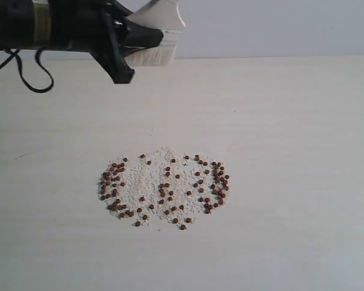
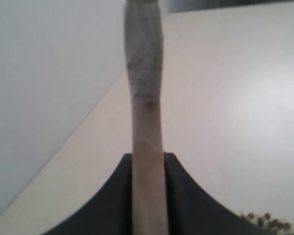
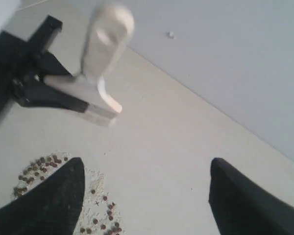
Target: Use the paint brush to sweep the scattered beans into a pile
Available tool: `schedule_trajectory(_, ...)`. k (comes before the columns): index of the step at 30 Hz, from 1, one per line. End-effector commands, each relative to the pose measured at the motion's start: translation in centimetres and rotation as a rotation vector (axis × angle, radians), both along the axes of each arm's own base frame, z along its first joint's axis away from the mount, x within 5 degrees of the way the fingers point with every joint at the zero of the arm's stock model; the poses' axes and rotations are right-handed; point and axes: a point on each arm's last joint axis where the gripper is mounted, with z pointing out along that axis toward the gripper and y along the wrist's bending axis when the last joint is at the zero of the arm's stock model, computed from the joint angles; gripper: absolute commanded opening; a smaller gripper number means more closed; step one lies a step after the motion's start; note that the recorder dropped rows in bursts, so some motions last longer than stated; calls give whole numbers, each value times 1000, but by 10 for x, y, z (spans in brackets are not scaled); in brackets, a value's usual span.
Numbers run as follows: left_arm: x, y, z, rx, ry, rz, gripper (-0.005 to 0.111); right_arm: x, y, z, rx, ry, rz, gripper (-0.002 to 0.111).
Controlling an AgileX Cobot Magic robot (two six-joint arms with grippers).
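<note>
The left gripper (image 2: 148, 164) is clenched on the wide flat paint brush (image 1: 150, 57) with pale cream bristles, a silver ferrule and a light wooden handle. It holds the paint brush in the air by the far edge of the pale wooden table (image 1: 303, 121), left of the middle and well apart from the work. The tiny round reddish-brown beans (image 1: 164, 188) lie around the middle of the surface on a patch of pale off-white crumbs (image 1: 148, 179). They sit thick along the left and right sides of the patch and thin between. The right gripper (image 3: 144, 171) hangs high up, clear of the spread, with its jaws released wide and nothing between them. To my eye the sweep has not begun, and the step in hand is getting the bristles down to the surface. I would land the bristles just outside one of the thick sides, with the tips only brushing the table. From there I would draw them in toward the centre with short, slow strokes, then do the same from the opposite side. Beans this round will likely roll away from a hard flick, so a light touch and the full width of the bristles should serve best. The empty arm is better kept back from the pile.
</note>
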Motion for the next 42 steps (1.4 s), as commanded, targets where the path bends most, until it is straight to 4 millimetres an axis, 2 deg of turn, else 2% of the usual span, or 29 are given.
schedule_trajectory(1, 8, 29, 10, -170, 220, -35, 0, 12, 3, -29, -18, -41, 4, 65)
schedule_trajectory(5, 15, 45, 2, -180, 312, -48, 0, 16, 13, -53, -10, -90, 113, 65)
schedule_trajectory(10, 20, 53, -16, -191, 413, -108, 0, 29, 28, -63, 104, -86, 186, 62)
schedule_trajectory(13, 24, 59, -24, -228, 413, -166, 0, 40, 35, -76, 128, -77, 212, 62)
schedule_trajectory(18, 39, 72, -36, -279, 408, -102, 0, 62, 47, -106, 160, -36, 258, 62)
schedule_trajectory(23, 44, 80, -41, -272, 417, -81, 0, 77, 64, -136, 253, -15, 365, 62)
schedule_trajectory(26, 44, 82, -44, -256, 415, -83, 0, 78, 71, -144, 315, -22, 455, 62)
schedule_trajectory(31, 43, 82, -46, -216, 375, -111, 0, 68, 79, -148, 389, -28, 648, 62)
schedule_trajectory(33, 42, 82, -47, -210, 372, -114, 0, 70, 80, -149, 395, -68, 661, 62)
schedule_trajectory(36, 42, 82, -48, -199, 372, -120, 0, 79, 71, -146, 430, -89, 581, 62)
schedule_trajectory(42, 42, 82, -47, -204, 365, -118, 0, 102, 23, -143, 481, -118, 447, 57)
